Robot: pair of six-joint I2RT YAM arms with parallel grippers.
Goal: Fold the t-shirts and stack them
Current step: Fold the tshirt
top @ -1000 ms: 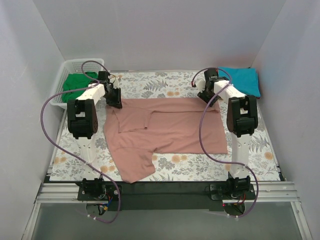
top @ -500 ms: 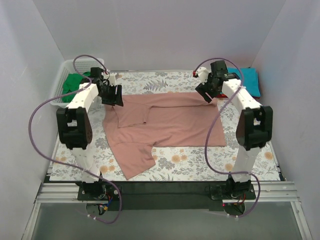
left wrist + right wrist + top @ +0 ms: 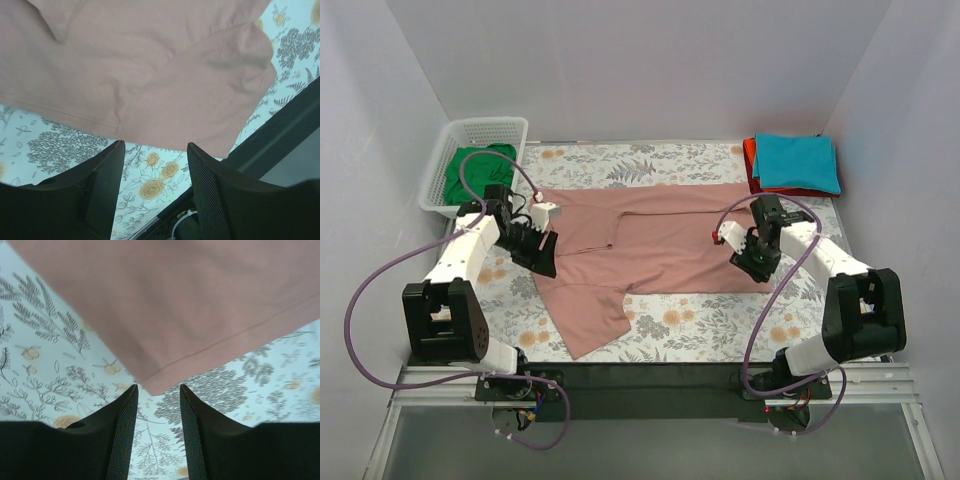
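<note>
Left of pink tee (image 3: 660, 235), basket (image 3: 485, 122) holds green tee (image 3: 470, 170); left gripper (image 3: 155, 146), right gripper (image 3: 158, 388) stand spread, empty.

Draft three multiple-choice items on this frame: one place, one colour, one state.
1. Where is the green t-shirt? A in the white basket B at the near edge C off the table
2. Which colour tops the stack at far right? A green B teal C white
3. The pink t-shirt is: A spread on the table cloth B bunched in a heap C folded on the stack
1 A: green shows inside the basket. 2 B: the teal t-shirt lies uppermost. 3 A: it lies flat across the cloth.
</note>
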